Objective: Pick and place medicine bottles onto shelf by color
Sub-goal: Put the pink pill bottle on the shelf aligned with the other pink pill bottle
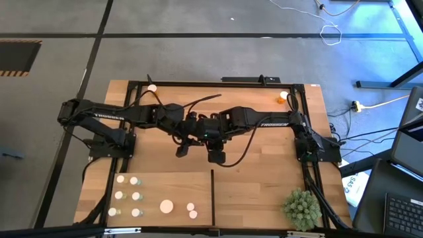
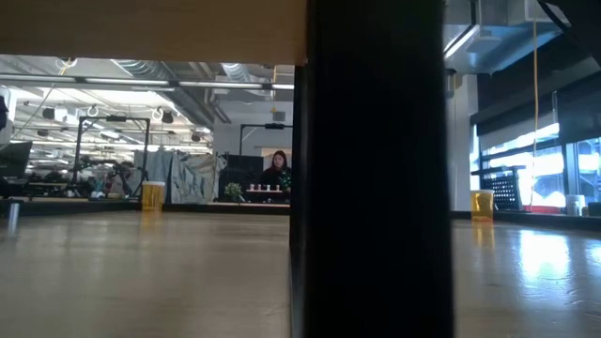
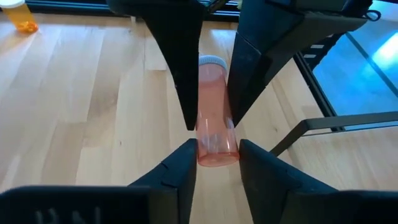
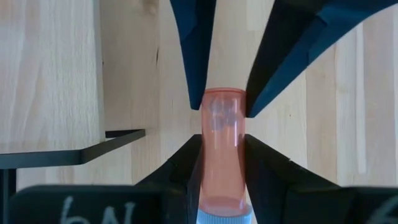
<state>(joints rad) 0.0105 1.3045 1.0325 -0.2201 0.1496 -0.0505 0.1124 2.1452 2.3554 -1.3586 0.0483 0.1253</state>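
Planked wooden counter [image 1: 264, 165]: both end effectors, left [image 3: 214, 152] and right [image 4: 222, 146], pinch one translucent pinkish-red white-capped bottle [image 3: 213, 121]; mistimed release risks drop.

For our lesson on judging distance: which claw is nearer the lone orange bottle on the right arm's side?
Right, narrowly. Both meet mid-table, gripping one held bottle; the right claw sits on the side toward the lone orange bottle, the left claw just beyond.

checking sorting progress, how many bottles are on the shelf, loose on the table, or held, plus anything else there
bottles on shelf: 9
loose bottles on table: 2
held bottle, between left gripper and right gripper: 1
plant ball: 1
total: 13
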